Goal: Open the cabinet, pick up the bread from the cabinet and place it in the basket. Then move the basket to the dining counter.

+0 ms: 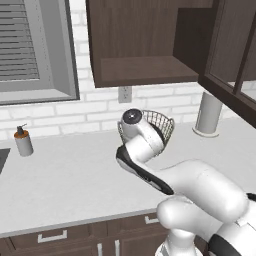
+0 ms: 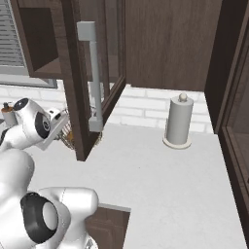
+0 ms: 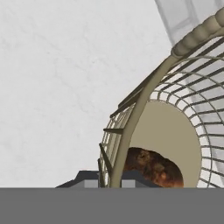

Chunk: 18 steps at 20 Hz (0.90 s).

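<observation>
The tan wire basket (image 1: 162, 123) stands on the pale worktop below the cabinet (image 1: 145, 67), whose shelf is bare and whose glass door (image 2: 82, 73) hangs open. In the hand view the basket (image 3: 179, 105) is seen from above, with the golden-brown bread (image 3: 153, 167) lying on its base. My gripper (image 3: 109, 182) is at the basket's near side, shut on the basket's wire wall, one fingertip (image 3: 89, 179) outside and the other inside. In the left base view my wrist hides the grip. The dining counter is out of view.
A paper towel roll (image 1: 209, 114) stands on the worktop (image 1: 70, 175) right of the basket. A soap dispenser (image 1: 22, 141) is at the far left under the window (image 1: 35, 47). The open door's long grey handle (image 2: 95, 73) hangs just right of my hand.
</observation>
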{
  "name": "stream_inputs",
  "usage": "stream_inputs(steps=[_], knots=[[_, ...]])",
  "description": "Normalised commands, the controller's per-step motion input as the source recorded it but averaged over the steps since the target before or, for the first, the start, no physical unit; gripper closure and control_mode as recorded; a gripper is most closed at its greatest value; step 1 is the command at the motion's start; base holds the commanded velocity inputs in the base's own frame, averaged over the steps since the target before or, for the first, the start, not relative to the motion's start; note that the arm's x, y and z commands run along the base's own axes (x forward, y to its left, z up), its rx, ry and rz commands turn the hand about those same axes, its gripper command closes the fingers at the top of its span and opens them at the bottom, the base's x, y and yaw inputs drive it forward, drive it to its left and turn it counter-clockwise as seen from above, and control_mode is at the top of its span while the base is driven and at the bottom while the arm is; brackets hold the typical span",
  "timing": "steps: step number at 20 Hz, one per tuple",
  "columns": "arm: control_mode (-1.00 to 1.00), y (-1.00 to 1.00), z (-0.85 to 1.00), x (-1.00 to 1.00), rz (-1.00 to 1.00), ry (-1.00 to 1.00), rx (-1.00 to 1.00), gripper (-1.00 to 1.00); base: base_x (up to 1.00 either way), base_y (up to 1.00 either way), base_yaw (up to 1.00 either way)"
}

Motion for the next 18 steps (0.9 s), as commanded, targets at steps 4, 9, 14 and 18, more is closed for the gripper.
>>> stream_inputs(steps=[4,9,14,18], knots=[[-1.0,0.0,1.0,-0.96,0.0,0.0,-0.05,1.0,0.0,0.0,0.0],[-1.0,0.0,1.0,-0.83,0.0,0.01,-0.03,1.0,0.0,0.0,0.0],[-1.0,0.0,0.99,-0.4,0.0,0.0,-0.01,1.0,0.0,0.0,0.0],[-1.0,0.0,0.75,-0.22,0.0,0.11,0.0,1.0,0.0,0.0,0.0]])
